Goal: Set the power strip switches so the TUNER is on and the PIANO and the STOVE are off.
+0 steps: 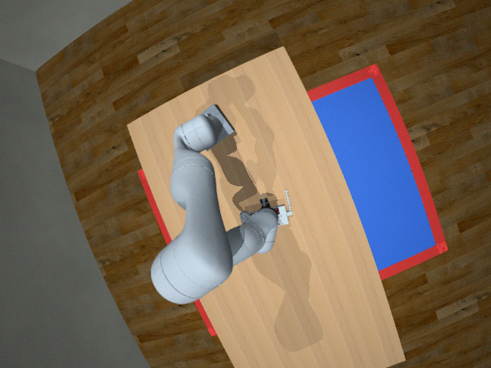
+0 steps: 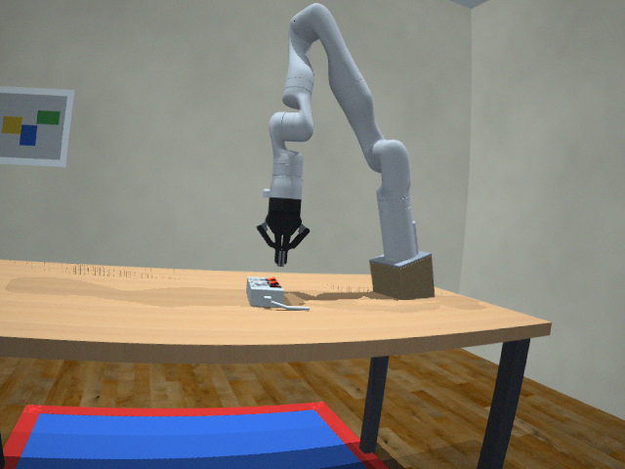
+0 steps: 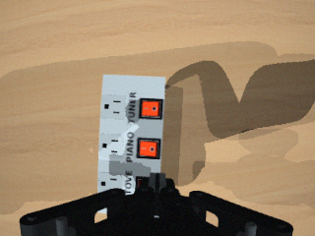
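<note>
The power strip [image 1: 282,217] [image 2: 266,296] [image 3: 118,85] lies flat on the table, switches up. In the wrist view the TUNER switch [image 3: 151,108] and the PIANO switch [image 3: 148,148] both show bright orange, as if lit. The STOVE switch [image 3: 139,181] is dark red where it shows; the fingertips hide most of it. My gripper [image 2: 280,260] [image 3: 157,183] is shut and empty. It points down above the strip, with a gap between the fingertips and the switches in the exterior view.
A thin white cord [image 1: 288,202] [image 2: 290,307] runs from the strip's end along the table [image 1: 333,253] [image 2: 151,327]. The robot's base block [image 2: 402,277] stands on the same table. A blue mat with a red border [image 1: 368,158] [image 2: 166,434] lies on the floor beside the table.
</note>
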`<state>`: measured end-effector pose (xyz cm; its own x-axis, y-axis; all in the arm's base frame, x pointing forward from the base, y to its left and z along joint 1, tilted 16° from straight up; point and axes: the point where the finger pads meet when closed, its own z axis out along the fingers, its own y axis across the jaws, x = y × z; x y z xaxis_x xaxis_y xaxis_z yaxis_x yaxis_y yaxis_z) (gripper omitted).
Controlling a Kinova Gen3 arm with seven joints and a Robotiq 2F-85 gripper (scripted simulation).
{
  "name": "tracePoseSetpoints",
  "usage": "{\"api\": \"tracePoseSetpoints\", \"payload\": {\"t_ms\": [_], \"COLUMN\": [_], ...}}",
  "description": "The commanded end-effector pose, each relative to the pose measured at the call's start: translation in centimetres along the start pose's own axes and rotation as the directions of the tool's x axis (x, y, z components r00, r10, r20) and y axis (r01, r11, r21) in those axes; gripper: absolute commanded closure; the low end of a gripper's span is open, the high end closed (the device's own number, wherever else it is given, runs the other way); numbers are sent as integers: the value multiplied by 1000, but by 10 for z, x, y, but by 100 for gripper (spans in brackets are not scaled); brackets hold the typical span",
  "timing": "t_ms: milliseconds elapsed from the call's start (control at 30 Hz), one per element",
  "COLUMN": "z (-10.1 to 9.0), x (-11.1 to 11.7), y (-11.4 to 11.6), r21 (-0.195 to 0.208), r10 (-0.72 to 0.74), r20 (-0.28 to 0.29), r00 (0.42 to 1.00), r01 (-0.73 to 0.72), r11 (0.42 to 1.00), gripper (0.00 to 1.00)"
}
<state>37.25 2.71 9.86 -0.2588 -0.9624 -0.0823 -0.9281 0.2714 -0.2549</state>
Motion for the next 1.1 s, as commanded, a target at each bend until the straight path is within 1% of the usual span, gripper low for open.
{"api": "tracePoseSetpoints", "payload": {"t_ms": [0,67,133,1067], "z": [-6,-8,-7,-7], "x": [18,25,25,24], "y": [-2,-1,-4,-4], "r21": [1,2,3,2], "r10": [11,10,28,28], "r20": [4,4,6,6], "r00": [1000,1000,1000,1000], "r01": [-11,-10,-28,-28], "r11": [1000,1000,1000,1000], "gripper": [100,100,100,100]}}
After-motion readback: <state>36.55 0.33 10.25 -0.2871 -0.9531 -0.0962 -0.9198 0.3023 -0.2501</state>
